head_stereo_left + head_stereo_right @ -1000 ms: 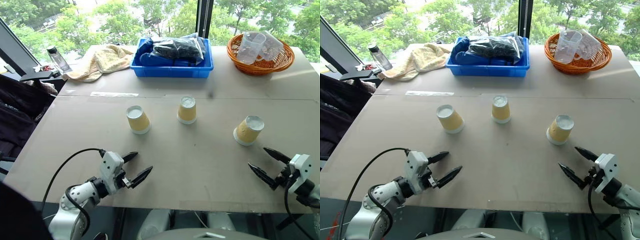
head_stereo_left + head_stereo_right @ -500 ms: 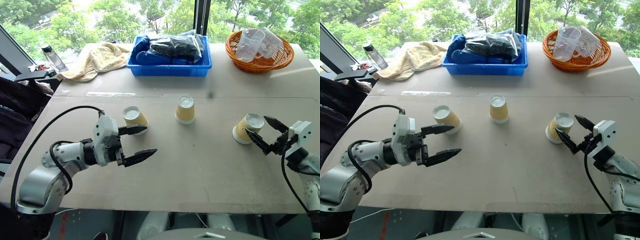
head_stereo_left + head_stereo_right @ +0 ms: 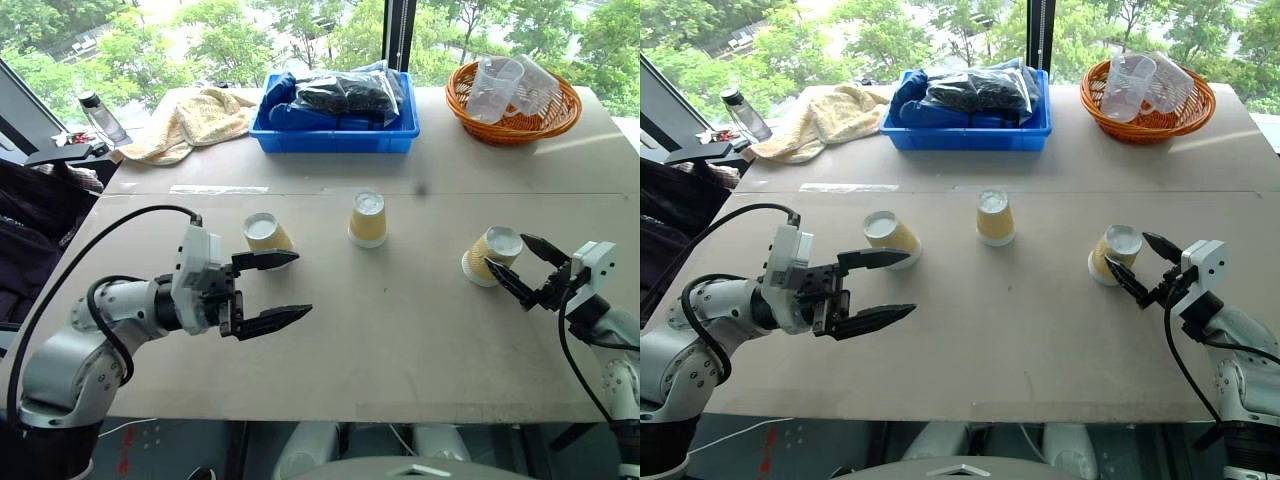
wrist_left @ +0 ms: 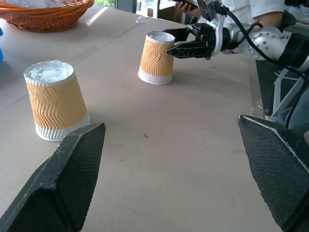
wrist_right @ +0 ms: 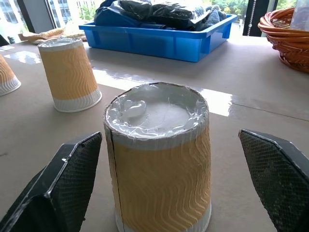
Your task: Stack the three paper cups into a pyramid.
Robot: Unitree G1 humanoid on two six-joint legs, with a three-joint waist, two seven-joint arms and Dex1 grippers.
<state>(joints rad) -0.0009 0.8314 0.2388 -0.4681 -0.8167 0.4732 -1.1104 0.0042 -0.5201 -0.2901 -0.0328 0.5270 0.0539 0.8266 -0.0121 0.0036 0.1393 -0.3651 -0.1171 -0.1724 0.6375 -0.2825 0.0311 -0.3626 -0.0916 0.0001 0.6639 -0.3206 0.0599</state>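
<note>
Three paper cups stand upside down on the table, apart from each other: the left cup (image 3: 265, 233), the middle cup (image 3: 367, 219) and the right cup (image 3: 490, 256). My left gripper (image 3: 305, 284) is open and empty; it hovers level just in front of the left cup and points right. In the left wrist view the middle cup (image 4: 57, 106) and the right cup (image 4: 157, 58) lie ahead of it. My right gripper (image 3: 506, 255) is open, with its fingers on either side of the right cup (image 5: 159, 159) and not closed on it.
At the back of the table are a blue bin (image 3: 340, 135) of dark bags, an orange basket (image 3: 515, 120) with clear plastic cups, a yellow towel (image 3: 195, 118) and a bottle (image 3: 100, 115). A person's sleeve (image 4: 251, 7) is beyond the right arm.
My left gripper rose from the table's front edge and turned to point right beside the left cup. My right gripper moved up and forward to straddle the right cup.
</note>
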